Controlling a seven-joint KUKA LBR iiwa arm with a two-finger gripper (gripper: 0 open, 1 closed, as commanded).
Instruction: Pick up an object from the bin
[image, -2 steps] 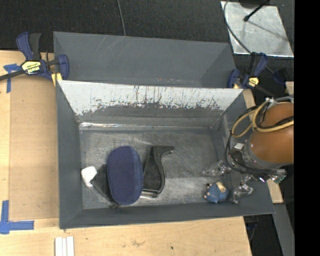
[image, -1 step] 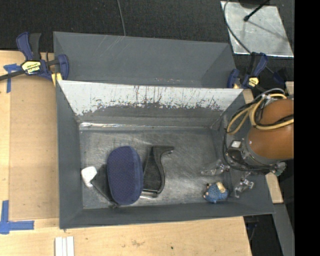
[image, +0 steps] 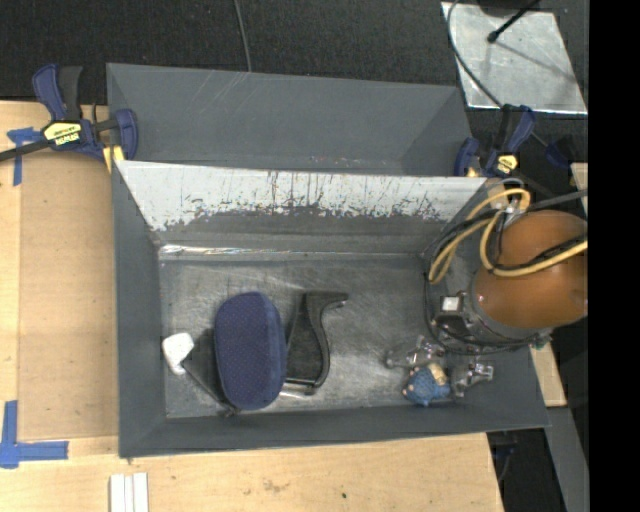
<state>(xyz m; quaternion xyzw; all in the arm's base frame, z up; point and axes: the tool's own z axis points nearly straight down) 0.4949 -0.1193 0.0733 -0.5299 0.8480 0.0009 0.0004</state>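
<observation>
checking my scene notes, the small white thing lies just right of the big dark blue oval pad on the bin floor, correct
Not quite: the camera view shows the small white thing just left of the big dark blue oval pad on the bin floor, not right of it.

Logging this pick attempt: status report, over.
Pincer low, lower-right corner of bin. Small blue thing right by it. Big blue oval well left, nothing else close.
</observation>
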